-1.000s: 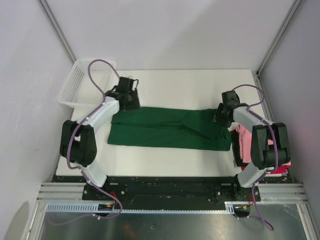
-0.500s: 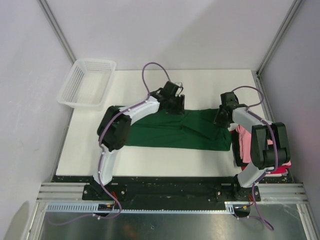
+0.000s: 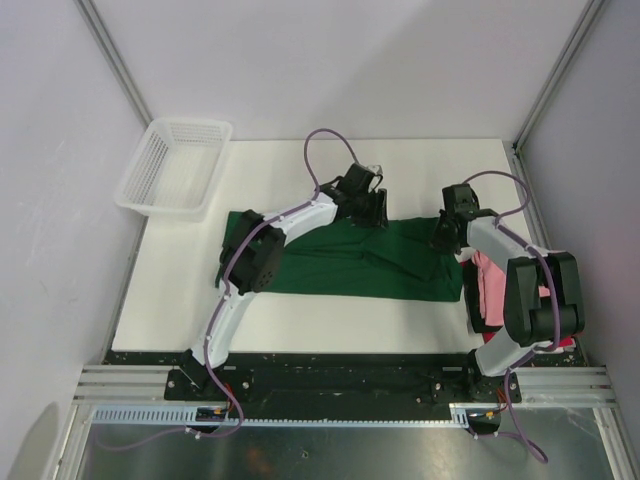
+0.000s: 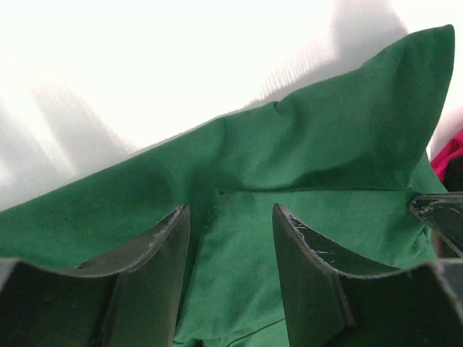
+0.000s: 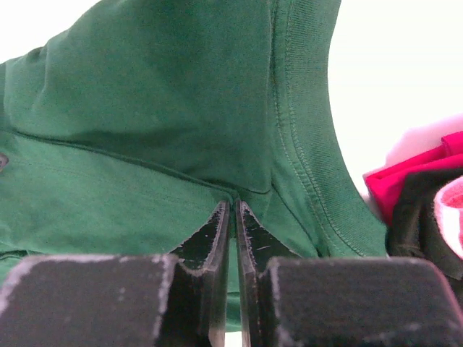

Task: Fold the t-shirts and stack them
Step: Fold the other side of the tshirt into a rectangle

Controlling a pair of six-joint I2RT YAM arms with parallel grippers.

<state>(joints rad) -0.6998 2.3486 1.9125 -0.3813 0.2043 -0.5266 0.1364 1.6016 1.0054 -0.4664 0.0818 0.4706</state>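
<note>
The dark green t-shirt [image 3: 330, 265] lies spread across the white table, folded into a long band. My left gripper [image 3: 372, 215] hovers over the middle of its far edge. In the left wrist view this gripper [image 4: 231, 210] is open, with green cloth [image 4: 325, 137] below and between the fingers. My right gripper [image 3: 440, 240] sits at the shirt's right end. In the right wrist view it [image 5: 233, 204] is shut, pinching a fold of the green t-shirt [image 5: 159, 94]. A folded pink t-shirt [image 3: 488, 285] and a red one [image 3: 560, 338] lie at the right edge.
A white mesh basket [image 3: 175, 165] stands at the far left corner of the table [image 3: 170, 300]. The red shirt [image 5: 412, 177] and pink shirt [image 5: 450, 217] lie close to the right of my right gripper. Metal frame posts rise at both back corners.
My left arm has swung from the shirt's left end to the middle of its far edge, and its gripper has opened wider. My right gripper has closed on the green cloth.
</note>
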